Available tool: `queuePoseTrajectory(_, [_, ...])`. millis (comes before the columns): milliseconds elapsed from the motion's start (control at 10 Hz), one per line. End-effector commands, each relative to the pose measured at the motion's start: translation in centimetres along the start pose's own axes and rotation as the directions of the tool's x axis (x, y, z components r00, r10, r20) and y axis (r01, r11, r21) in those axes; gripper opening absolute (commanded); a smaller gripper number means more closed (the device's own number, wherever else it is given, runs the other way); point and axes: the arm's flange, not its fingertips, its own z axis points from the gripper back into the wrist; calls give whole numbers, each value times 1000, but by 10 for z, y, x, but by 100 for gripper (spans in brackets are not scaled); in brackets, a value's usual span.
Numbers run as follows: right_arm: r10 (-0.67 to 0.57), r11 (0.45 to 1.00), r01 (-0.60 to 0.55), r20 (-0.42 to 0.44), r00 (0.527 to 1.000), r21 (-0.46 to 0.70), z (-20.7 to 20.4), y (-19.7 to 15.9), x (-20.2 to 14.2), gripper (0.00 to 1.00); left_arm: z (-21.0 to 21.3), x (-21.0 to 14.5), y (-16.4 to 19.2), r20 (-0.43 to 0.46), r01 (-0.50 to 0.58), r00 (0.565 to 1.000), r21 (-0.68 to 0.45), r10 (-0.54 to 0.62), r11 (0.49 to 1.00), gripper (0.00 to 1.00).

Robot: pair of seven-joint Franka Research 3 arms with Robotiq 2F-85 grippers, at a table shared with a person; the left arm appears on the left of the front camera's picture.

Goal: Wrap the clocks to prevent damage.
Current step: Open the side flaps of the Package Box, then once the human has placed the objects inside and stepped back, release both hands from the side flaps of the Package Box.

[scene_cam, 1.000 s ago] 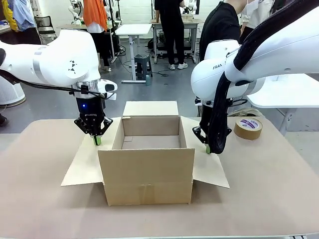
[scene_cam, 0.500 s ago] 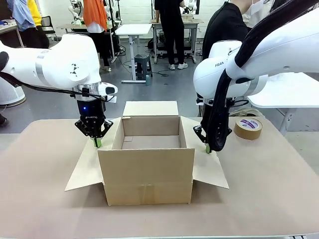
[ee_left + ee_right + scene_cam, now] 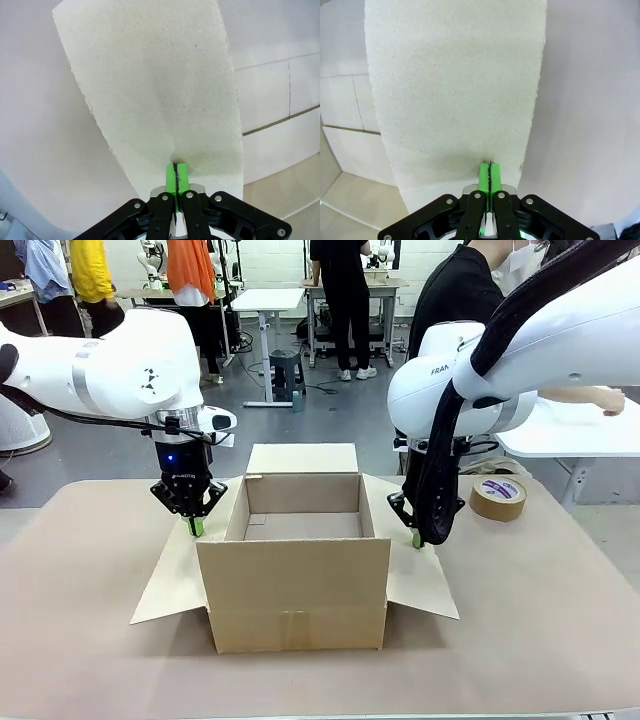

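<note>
Since a second ago the left flap point(image 3: 172, 578) of the cardboard box point(image 3: 295, 580) has tipped slightly, its near corner sitting a little farther in, and the right arm has shifted a touch; over the last half second both arms hold as they were. A person's forearm point(image 3: 580, 398) has come in over the white side table behind.

The box stands open in the middle of the table point(image 3: 80, 640), with its rear flap point(image 3: 302, 457) upright and its side flaps splayed outward and down. The left gripper point(image 3: 196, 525) points down at the left flap close to the box wall, its jaws pressed together with nothing between them. In the left wrist view its green fingertips point(image 3: 176, 175) meet at the flap's surface point(image 3: 160, 90).

The right gripper point(image 3: 417, 538) is likewise closed and empty, its tip on the right flap point(image 3: 422, 585). The right wrist view shows the pads point(image 3: 489, 175) touching the cardboard point(image 3: 455, 75).

From the front, a black cable sleeve covers much of the right gripper, and the box's front wall hides the near part of its floor. A roll of brown tape point(image 3: 498, 497) lies on the table well to the right of the box.
</note>
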Motion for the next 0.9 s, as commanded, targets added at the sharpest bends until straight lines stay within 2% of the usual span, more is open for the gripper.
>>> queuePoseTrajectory(0, [-11,1000,11,2,1000,-13,-1,1,-1,1,-1,-1,0,-3,0,1000,2,0,1000,0])
queuePoseTrajectory(800, [-11,1000,11,2,1000,-13,-1,1,-1,1,-1,-1,0,-3,0,1000,2,0,1000,0])
